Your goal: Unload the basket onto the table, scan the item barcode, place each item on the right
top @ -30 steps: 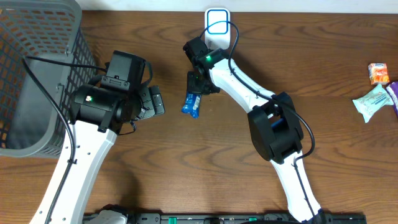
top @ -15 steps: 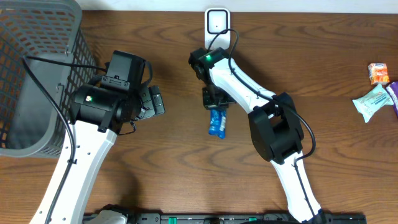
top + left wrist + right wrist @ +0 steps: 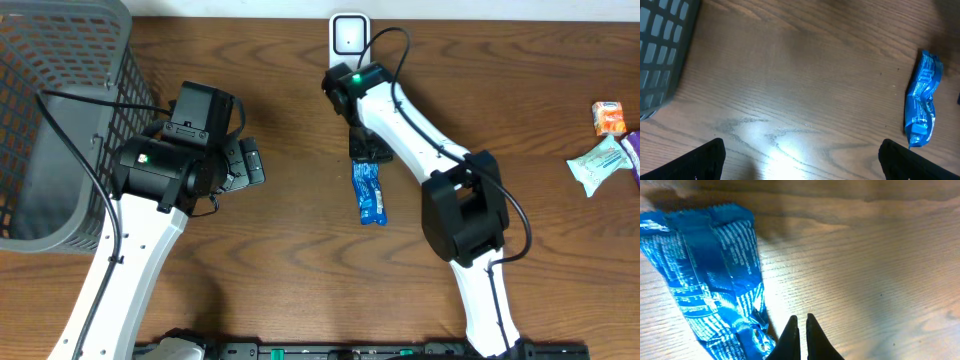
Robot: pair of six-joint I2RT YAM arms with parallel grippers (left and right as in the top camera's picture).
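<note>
The item is a blue snack packet (image 3: 368,193) lying flat on the wooden table, also in the left wrist view as the blue packet (image 3: 922,100) at the right. My right gripper (image 3: 366,152) sits just behind the packet's far end, between it and the white scanner (image 3: 347,35) at the table's back edge. In the right wrist view the gripper (image 3: 800,318) is shut, nothing shows between its tips, and the packet (image 3: 710,275) lies on the table, clear of its raised fingers. My left gripper (image 3: 805,165) stands wide open over bare wood, left of the packet.
A grey mesh basket (image 3: 50,130) fills the left end of the table. At the far right lie an orange box (image 3: 608,117) and a white-green pouch (image 3: 600,162). The right arm's links stretch from the front edge toward the scanner.
My right gripper has swung right and away from the scanner, and the blue packet has travelled with it toward the table's middle, turning upright. The scanner's lit blue outline has gone out. Left arm unmoved.
</note>
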